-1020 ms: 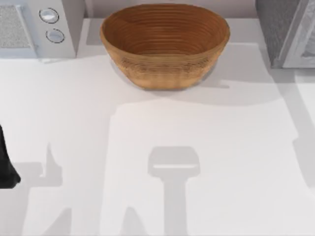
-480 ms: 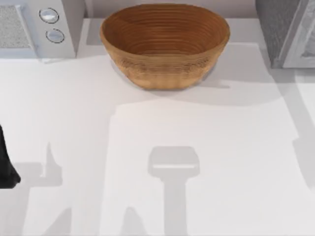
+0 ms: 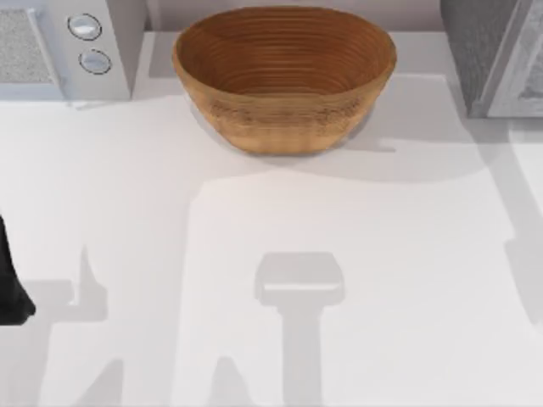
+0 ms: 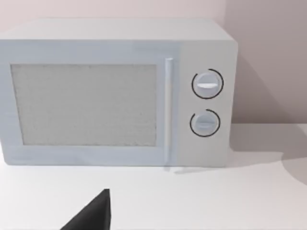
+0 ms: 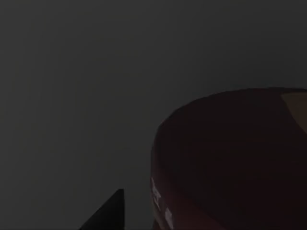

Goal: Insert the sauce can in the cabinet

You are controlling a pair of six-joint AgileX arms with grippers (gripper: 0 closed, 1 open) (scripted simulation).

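The cabinet (image 3: 488,52) stands at the table's back right corner, with a dark speckled grey side and a lighter framed front. The sauce can is in my right wrist camera's view. My right arm's wrist view is dark. My left arm (image 3: 10,284) is parked at the table's left edge. Its wrist camera faces the microwave, and one dark fingertip (image 4: 93,215) pokes into that view.
A woven brown basket (image 3: 284,76) sits at the back centre. A light grey microwave (image 3: 64,47) with two round knobs (image 4: 206,84) stands at the back left. The white tabletop (image 3: 339,212) spreads out in front of them, crossed by shadows.
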